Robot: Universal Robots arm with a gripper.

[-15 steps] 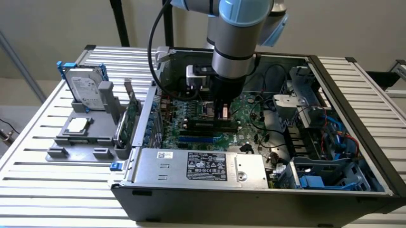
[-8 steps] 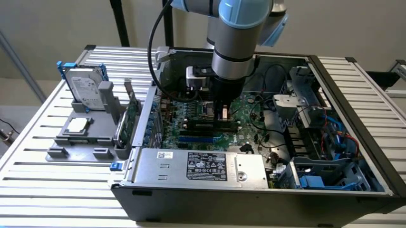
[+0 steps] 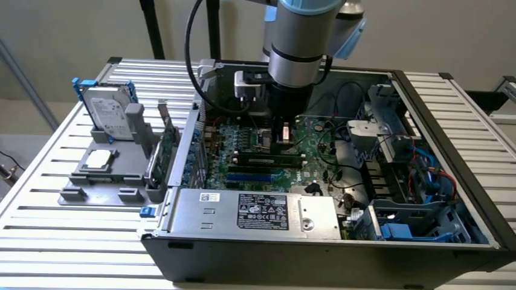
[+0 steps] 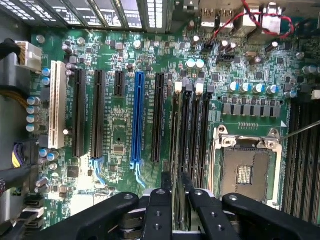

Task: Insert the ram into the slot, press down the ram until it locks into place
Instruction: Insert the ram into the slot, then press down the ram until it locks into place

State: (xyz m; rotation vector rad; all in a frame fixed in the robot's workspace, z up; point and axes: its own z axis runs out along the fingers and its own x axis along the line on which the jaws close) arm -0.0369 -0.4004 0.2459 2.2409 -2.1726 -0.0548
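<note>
Gripper (image 4: 176,186) jaws straddle the ram (image 4: 176,212) edge-on, long axis parallel w/ the slot (image 4: 186,135). In exterior view, slot lies approx 6 o'clock of gripper, running 9-to-3.

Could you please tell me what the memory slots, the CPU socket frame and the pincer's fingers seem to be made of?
Memory slots: matte black moulded plastic, with white end clips. CPU socket frame: bare metal, by its silvery sheen. Pincer's fingers, either side of the ram: smooth black with screw holes; plastic or coated metal, hard to tell.
</note>
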